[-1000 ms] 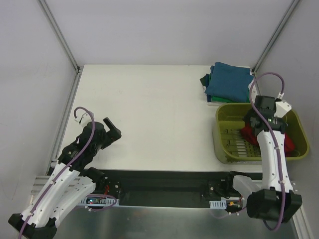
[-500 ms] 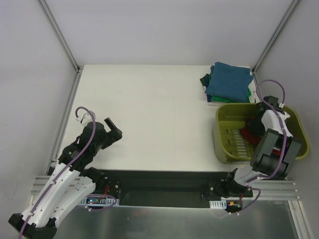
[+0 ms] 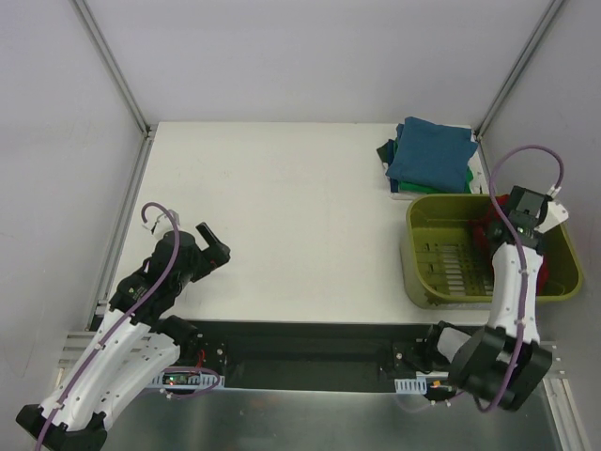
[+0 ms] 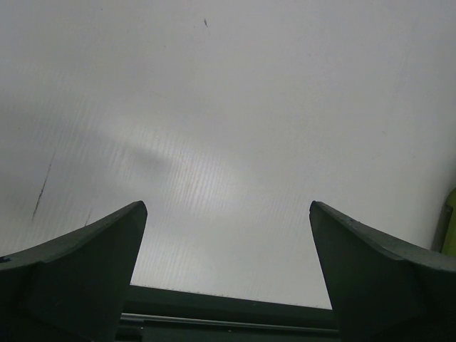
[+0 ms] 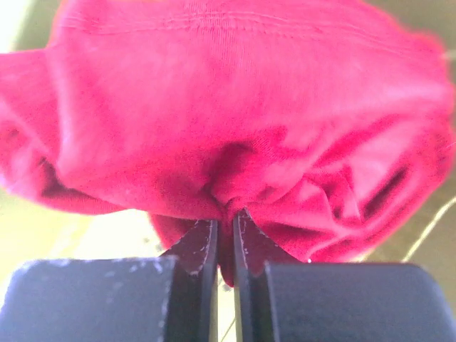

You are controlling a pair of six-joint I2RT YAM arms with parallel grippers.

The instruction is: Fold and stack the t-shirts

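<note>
A dark red t-shirt (image 5: 235,114) lies bunched inside the olive-green basket (image 3: 427,214); from above only a patch of the red t-shirt (image 3: 486,233) shows beside the arm. My right gripper (image 5: 225,217) is shut on a fold of this cloth, which is pinched between its fingers. In the top view the right gripper (image 3: 502,225) reaches down into the basket. A folded teal-blue t-shirt (image 3: 430,155) tops a stack at the back right, with a green t-shirt (image 3: 462,180) under it. My left gripper (image 3: 212,246) hangs open over bare table at the left, and in its wrist view the left gripper (image 4: 228,214) holds nothing.
The basket stands at the table's right edge, just in front of the folded stack. A dark cloth edge (image 3: 387,150) sticks out on the stack's left side. Metal frame posts (image 3: 113,66) rise at the back corners. White table (image 3: 282,216) lies between the arms.
My right gripper has closed on the red t-shirt inside the basket, and the right arm has swung further to the right over it. The left arm has barely moved.
</note>
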